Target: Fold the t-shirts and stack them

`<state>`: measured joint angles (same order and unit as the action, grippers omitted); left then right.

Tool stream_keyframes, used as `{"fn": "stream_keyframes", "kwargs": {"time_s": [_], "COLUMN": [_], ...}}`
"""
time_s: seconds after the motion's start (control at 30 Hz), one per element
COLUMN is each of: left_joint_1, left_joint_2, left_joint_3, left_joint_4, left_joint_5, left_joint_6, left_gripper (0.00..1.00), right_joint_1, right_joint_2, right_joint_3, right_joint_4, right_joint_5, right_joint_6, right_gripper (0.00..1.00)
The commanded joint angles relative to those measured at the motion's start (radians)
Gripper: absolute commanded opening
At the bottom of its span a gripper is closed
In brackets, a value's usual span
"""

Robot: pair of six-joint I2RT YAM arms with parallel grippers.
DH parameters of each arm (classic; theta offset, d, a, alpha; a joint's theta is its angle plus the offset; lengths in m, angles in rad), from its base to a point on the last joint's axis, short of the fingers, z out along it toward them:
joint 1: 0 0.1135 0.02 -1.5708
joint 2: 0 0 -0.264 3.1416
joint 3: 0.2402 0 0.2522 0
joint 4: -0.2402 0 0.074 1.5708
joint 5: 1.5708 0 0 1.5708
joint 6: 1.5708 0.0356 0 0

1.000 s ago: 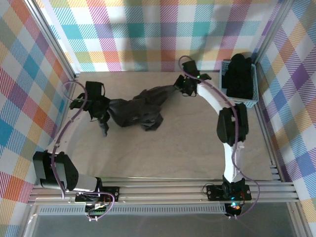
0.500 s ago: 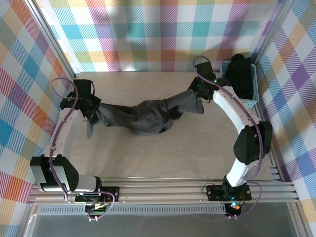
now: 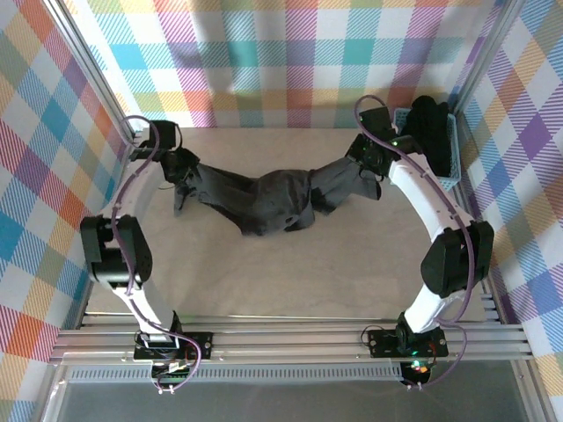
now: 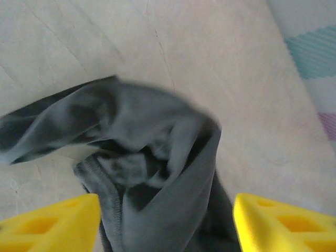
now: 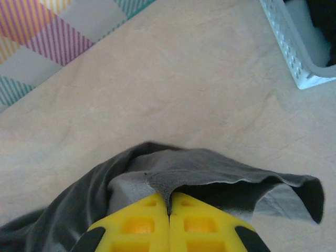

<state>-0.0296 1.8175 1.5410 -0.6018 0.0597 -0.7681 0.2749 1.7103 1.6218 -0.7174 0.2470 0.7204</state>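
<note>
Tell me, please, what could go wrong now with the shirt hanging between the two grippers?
1. The left gripper has its fingers apart around the fabric, so that end of the t-shirt may drop.
2. The right gripper pinches only a thin hem edge, which may slip out under pull.
3. The middle sags in a bunch, so a fold may come out uneven.

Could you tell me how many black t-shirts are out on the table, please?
1: the plain black thin t-shirt stretches between the open left gripper and the right gripper, shut on it. The black heap in the light blue plastic lattice basket may hide more.
</note>
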Motion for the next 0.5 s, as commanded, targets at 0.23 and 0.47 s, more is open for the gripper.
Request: {"fn": "stream_keyframes", "kwargs": {"time_s": [0.23, 0.47], "left_joint_1": [-0.453, -0.699], "left_joint_2": [-0.157, -0.003], "left_joint_3": [-0.217, -0.142], "left_joint_4": [-0.168, -0.099], "left_joint_5": [-0.006, -0.173], "left_joint_6": [-0.102, 0.075], "left_gripper": [0.66, 0.77], "right_joint_1": [-0.084, -0.109], "right_joint_2": [0.063, 0.037], "right_joint_3": [-0.091, -0.194], "right_joint_4": [-0.108, -0.107], "right_joint_5": [-0.127, -0.177], "right_joint_6": [-0.03, -0.03], "right_gripper": [0.15, 0.46]}}
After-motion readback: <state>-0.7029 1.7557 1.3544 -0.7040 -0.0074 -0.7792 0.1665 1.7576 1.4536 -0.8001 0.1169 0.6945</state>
